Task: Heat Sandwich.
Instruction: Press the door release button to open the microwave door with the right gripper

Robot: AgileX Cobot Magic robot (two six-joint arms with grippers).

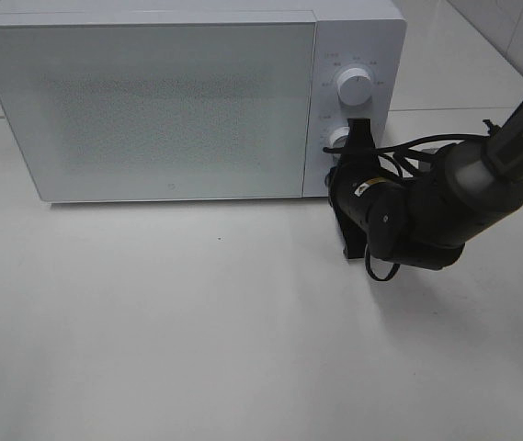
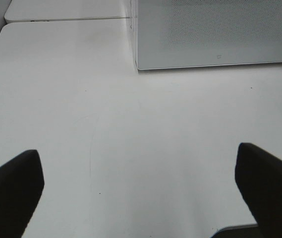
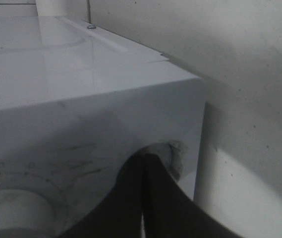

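Observation:
The sandwich is out of view. The white microwave stands at the back of the table with its door shut. My right gripper reaches across to the control panel, its black fingers pressed together. Their tips rest at the lower knob, below the upper knob. In the right wrist view the shut right gripper meets the small round lower knob near the microwave's edge. My left gripper hangs open over bare table, with nothing between its fingers, and the microwave is ahead of it.
The white table spreads in front of the microwave. The right arm and its cables lie over the table's right side. A seam between table tops runs to the left of the microwave.

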